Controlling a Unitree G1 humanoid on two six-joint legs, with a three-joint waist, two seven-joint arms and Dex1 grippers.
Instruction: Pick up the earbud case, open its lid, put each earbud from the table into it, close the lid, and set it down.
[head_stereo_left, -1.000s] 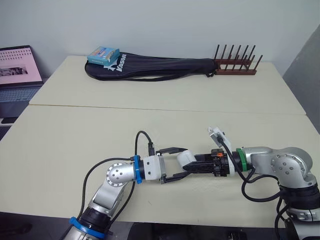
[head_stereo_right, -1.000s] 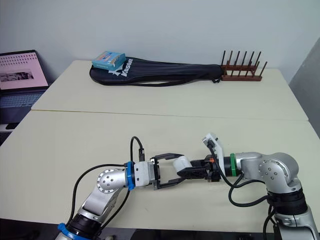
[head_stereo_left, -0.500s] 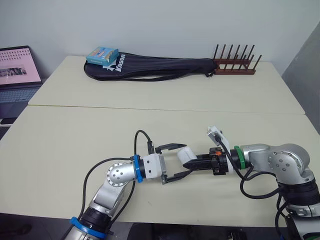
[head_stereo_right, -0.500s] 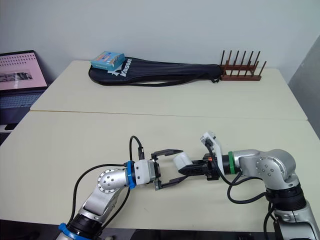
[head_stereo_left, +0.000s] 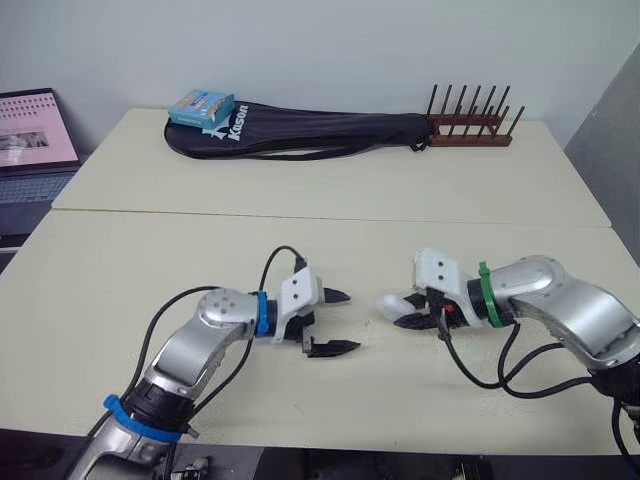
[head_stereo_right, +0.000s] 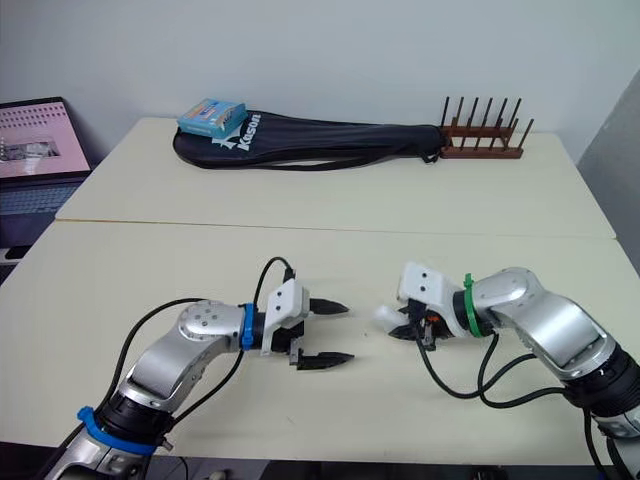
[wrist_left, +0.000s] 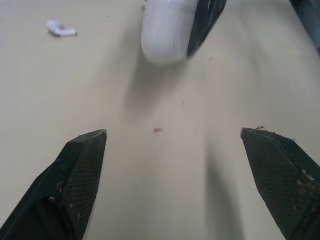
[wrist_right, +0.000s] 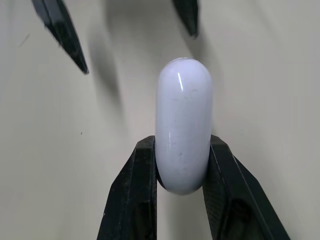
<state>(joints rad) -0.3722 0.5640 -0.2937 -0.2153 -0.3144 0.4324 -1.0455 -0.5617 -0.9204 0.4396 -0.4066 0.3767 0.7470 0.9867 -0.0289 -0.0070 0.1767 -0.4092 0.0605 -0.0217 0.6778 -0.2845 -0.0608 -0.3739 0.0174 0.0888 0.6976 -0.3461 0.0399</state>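
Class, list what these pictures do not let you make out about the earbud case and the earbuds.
1. Lid seam: right wrist view, the right gripper jaws cover the earbud case sides.
2. Case's far end: left wrist view, cut off by the picture's edge.
3. How many remain: left wrist view has one earbud; too small to find in eye views.

Silver arms (head_stereo_left: 565, 310), black cables (head_stereo_left: 284, 250)

One end of the earbud case (wrist_right: 183, 125) is hidden between the fingers (wrist_right: 127, 200) of the right claw (wrist_right: 182, 142). In the left wrist view its far part is cut off by the picture's edge, and the earbud (wrist_left: 61, 29) is blurred. The laptop (head_stereo_left: 30, 140) is cut off at the edge.
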